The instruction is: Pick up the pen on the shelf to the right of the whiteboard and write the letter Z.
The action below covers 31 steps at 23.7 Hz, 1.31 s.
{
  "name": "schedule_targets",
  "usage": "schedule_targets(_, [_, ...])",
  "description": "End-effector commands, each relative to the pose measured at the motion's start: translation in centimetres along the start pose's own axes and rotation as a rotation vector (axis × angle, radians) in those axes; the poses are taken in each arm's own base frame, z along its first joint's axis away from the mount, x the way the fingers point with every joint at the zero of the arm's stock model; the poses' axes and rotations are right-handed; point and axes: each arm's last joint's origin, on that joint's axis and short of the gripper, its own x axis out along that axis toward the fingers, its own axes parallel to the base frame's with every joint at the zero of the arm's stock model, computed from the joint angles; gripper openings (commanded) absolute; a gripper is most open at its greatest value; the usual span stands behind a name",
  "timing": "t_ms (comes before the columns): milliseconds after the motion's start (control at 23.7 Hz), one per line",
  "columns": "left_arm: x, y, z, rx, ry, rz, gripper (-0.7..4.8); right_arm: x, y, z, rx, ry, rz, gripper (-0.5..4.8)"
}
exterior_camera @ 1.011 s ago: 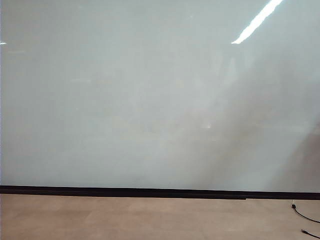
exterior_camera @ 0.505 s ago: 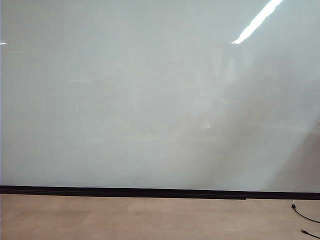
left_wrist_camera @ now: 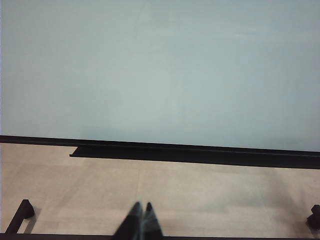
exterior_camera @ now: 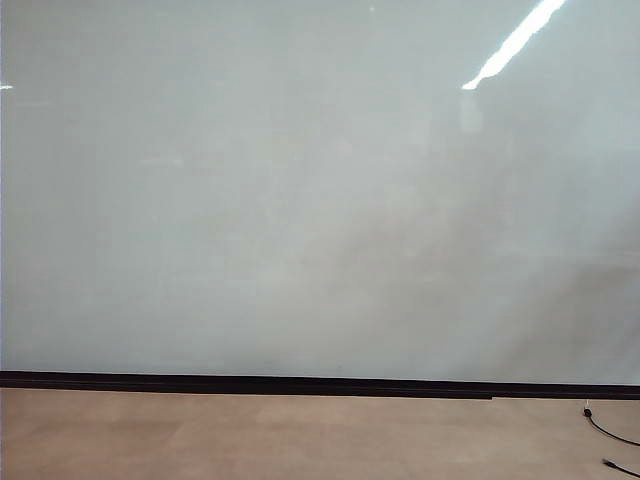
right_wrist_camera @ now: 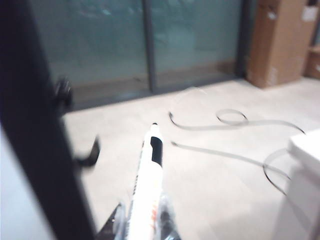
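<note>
The right gripper [right_wrist_camera: 145,222] pointed out over the floor, jaws clamped on the pen [right_wrist_camera: 148,180]: a white barrel with dark print, its small dark tip leading, blurred. The left gripper [left_wrist_camera: 141,220] hung low before the whiteboard [exterior_camera: 300,190], jaws closed together. Neither arm showed in the exterior view; the board looked blank.
</note>
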Motion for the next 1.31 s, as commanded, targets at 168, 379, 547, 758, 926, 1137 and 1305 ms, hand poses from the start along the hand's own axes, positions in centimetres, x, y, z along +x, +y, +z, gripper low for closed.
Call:
schedule_targets(168, [0.0, 0.0, 0.2, 0.004, -0.012, -0.001, -0.05, -6.4, 5.2, 0.0, 0.009, -0.018, 0.028, -0.09])
schedule_targets(379, [0.0, 0.0, 0.2, 0.004, -0.013, -0.001, -0.04, -10.2, 10.6, 0.3, 0.069, -0.031, 0.349, -0.09])
schedule_targets(547, [0.0, 0.0, 0.2, 0.004, -0.013, -0.001, -0.04, -12.4, 14.2, 0.9, 0.099, -0.038, 0.6, -0.09])
schedule_targets(758, [0.0, 0.0, 0.2, 0.004, -0.012, -0.001, -0.04, -12.9, 18.6, 2.8, 0.061, -0.059, 0.916, -0.09])
schedule_targets(926, [0.0, 0.0, 0.2, 0.004, -0.013, -0.001, -0.05, -11.3, 21.8, 5.0, 0.002, -0.005, 1.023, -0.09])
schedule_targets(1137, [0.0, 0.0, 0.2, 0.004, -0.013, -0.001, -0.04, -9.9, 24.3, 7.7, -0.056, -0.001, 1.063, -0.09])
schedule_targets(1305, [0.0, 0.0, 0.2, 0.004, -0.013, -0.001, -0.04, -9.3, 25.5, 8.9, -0.046, -0.038, 1.092, -0.09])
